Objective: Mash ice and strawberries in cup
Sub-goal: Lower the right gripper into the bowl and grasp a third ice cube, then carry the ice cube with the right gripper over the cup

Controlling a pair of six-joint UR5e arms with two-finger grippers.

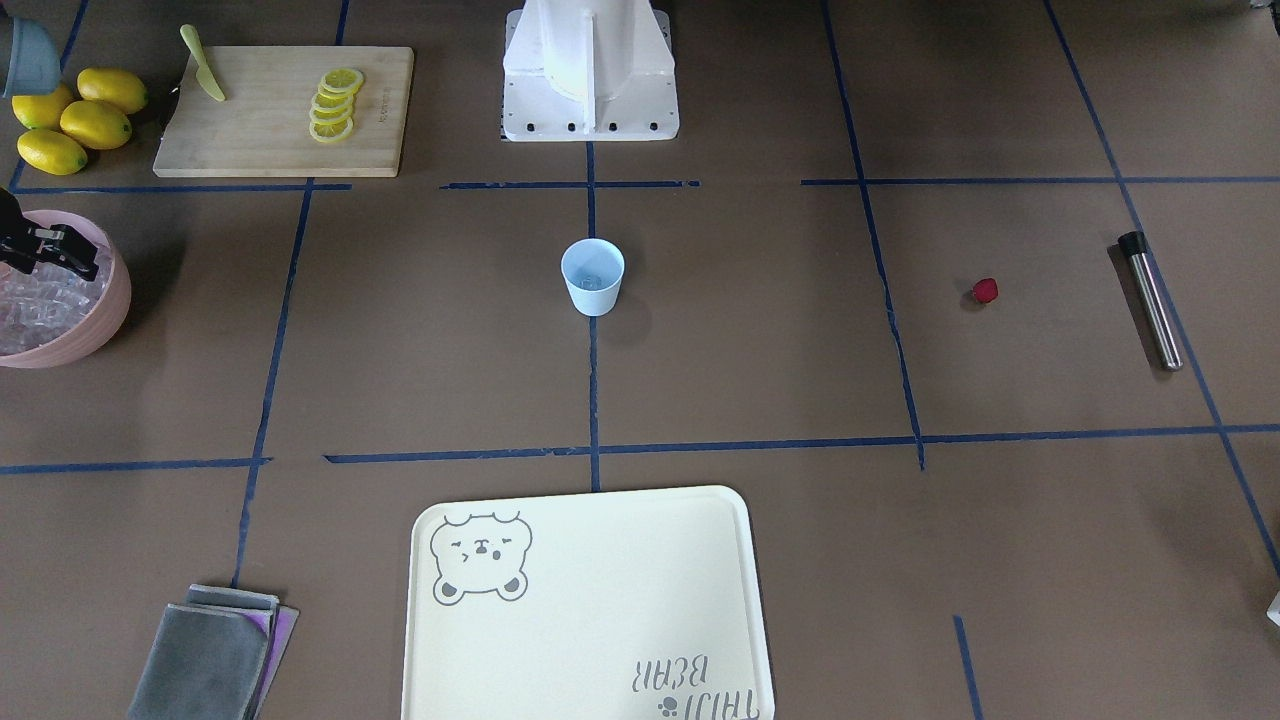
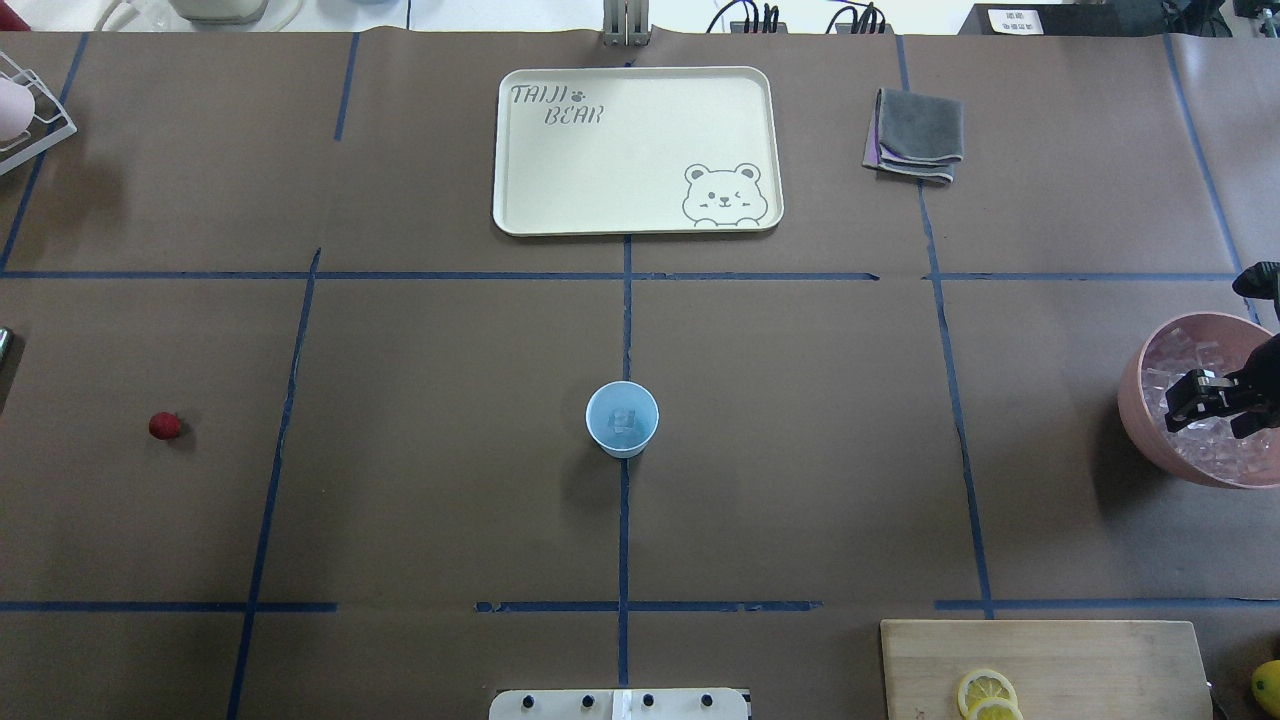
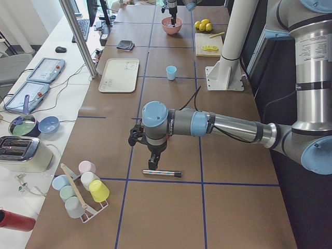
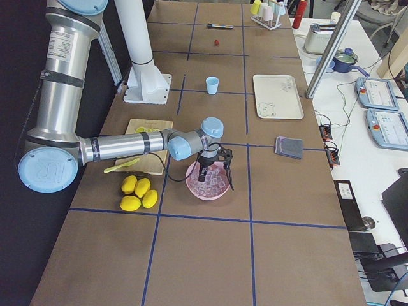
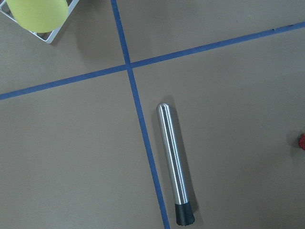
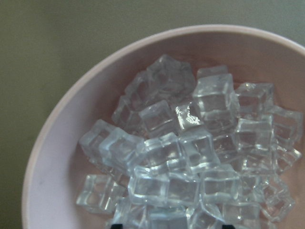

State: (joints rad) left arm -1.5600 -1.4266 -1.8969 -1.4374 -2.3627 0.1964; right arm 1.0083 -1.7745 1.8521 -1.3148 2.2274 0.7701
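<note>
The light blue cup (image 2: 621, 419) stands upright at the table's middle, also in the front view (image 1: 592, 278); one clear ice cube (image 2: 624, 418) seems to lie in it. The pink bowl (image 2: 1135, 400) at the right holds several ice cubes (image 6: 190, 157). My right gripper (image 2: 1215, 400) hovers over the bowl, open and empty, jaws apart above the ice. The red strawberry (image 2: 164, 426) lies alone on the left, on the right in the front view (image 1: 985, 291). My left gripper (image 3: 154, 165) hangs just above a steel muddler (image 5: 174, 162); I cannot tell whether it is open or shut.
A cream bear tray (image 2: 620, 150) and a folded grey cloth (image 2: 915, 135) lie at the far side. A cutting board (image 1: 280, 110) carries lemon slices and a knife (image 1: 203, 77), with whole lemons (image 1: 75, 120) beside it. A cup rack (image 3: 80, 192) stands at the left end.
</note>
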